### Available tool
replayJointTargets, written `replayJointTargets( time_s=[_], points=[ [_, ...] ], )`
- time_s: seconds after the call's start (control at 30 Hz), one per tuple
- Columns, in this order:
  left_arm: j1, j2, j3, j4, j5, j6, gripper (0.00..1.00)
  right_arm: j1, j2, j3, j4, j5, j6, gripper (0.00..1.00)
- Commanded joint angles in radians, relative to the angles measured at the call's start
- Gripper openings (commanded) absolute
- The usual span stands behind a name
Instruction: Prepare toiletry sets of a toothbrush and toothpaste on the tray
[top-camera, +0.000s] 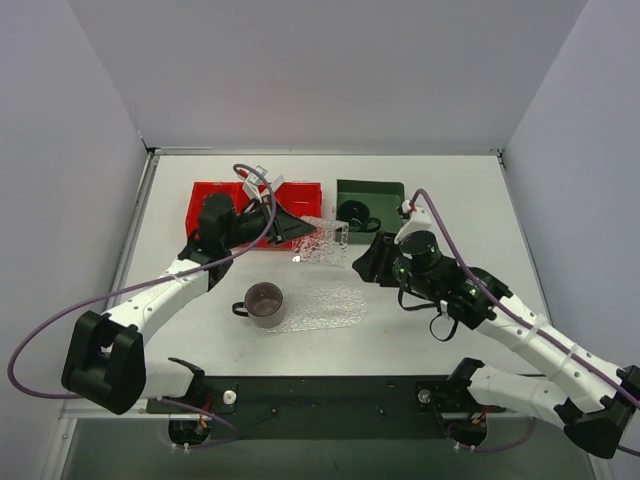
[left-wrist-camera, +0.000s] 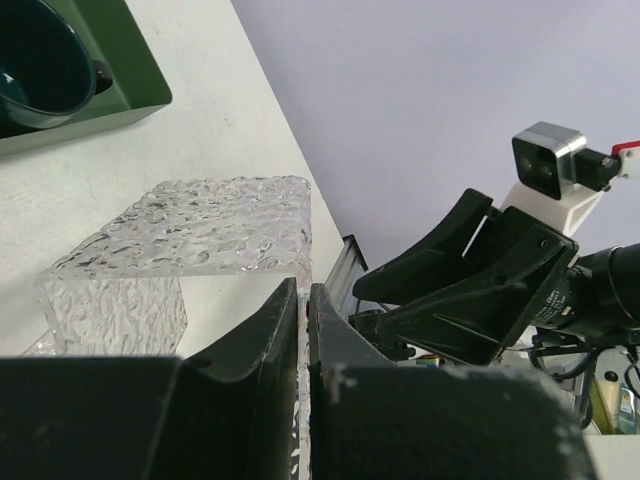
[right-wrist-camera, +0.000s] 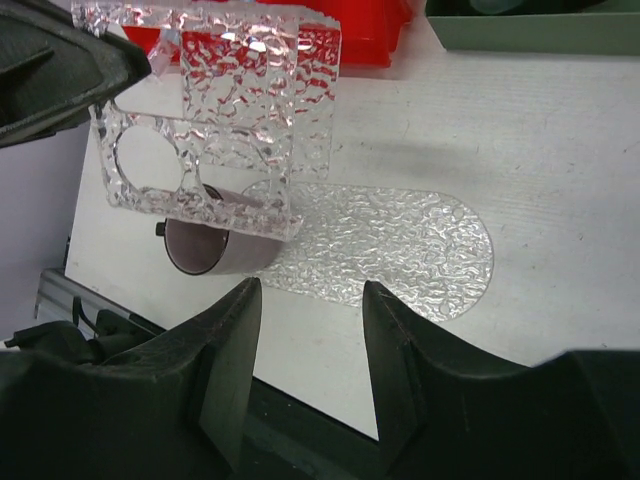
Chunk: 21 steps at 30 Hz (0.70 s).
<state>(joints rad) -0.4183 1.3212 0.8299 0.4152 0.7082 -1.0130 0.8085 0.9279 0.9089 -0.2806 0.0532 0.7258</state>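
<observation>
The tray (top-camera: 335, 308) (right-wrist-camera: 400, 250) lies flat on the table, a clear bumpy oval. A brown cup (top-camera: 263, 303) (right-wrist-camera: 215, 250) stands at its left end. My left gripper (top-camera: 300, 228) (left-wrist-camera: 303, 290) is shut on the edge of a clear bumpy folded plate with round holes (top-camera: 322, 240) (left-wrist-camera: 220, 225) (right-wrist-camera: 230, 110), holding it in the air above the tray's far side. My right gripper (top-camera: 365, 262) (right-wrist-camera: 310, 290) stands open and empty just right of that plate, apart from it. No toothbrush or toothpaste shows clearly.
A red bin (top-camera: 300, 195) (right-wrist-camera: 350, 35) sits at the back, partly behind my left arm. To its right is a dark green bin (top-camera: 385, 190) (left-wrist-camera: 130, 80) with a dark cup (top-camera: 352, 213) (left-wrist-camera: 40, 60) in it.
</observation>
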Motion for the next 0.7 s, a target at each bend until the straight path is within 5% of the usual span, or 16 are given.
replayJointTargets(
  time_s=[0.0, 0.67],
  points=[
    [-0.013, -0.047, 0.04, -0.091, -0.05, 0.077, 0.0, 0.009, 0.093, 0.088, -0.042, 0.071, 0.011, 0.4],
    [-0.023, -0.04, 0.051, -0.107, -0.038, 0.083, 0.0, -0.04, 0.258, 0.099, 0.081, -0.101, 0.049, 0.38]
  ],
)
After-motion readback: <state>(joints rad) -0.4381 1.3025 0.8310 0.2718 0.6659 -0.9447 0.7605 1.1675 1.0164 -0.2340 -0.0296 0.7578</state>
